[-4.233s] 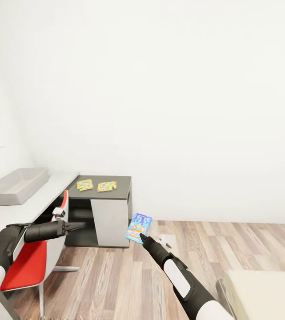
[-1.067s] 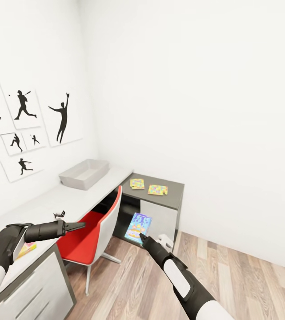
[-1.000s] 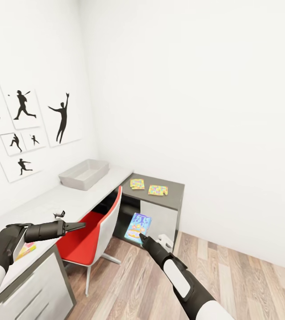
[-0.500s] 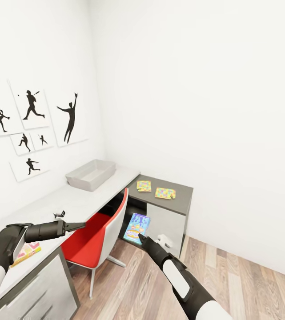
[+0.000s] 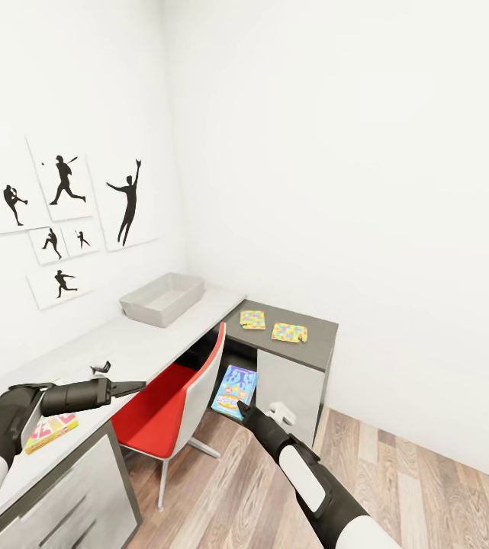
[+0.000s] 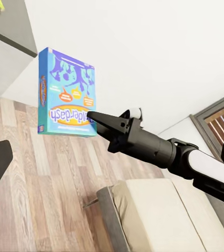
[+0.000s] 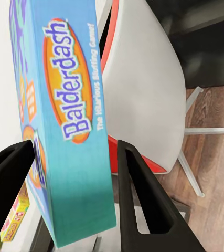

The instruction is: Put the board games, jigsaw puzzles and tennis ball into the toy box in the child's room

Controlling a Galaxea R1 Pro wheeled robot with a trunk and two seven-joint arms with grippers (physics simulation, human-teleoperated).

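The right arm reaches forward, its claw pinching the upright Balderdash board game in the air beside the red chair. The left arm stretches level over the worktop, its claw wide open; the toy box sits at the worktop's far end.

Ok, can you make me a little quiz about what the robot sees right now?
1. True or false: the right gripper is shut on the blue board game.
2. How many jigsaw puzzles lie on the dark grey table?
A) one B) two C) four
3. Fill in: the grey toy box sits on the white desk below the ______ pictures on the wall.

Key: 1 true; 2 B, the second puzzle lies beside the first; 3 the black silhouette pictures.
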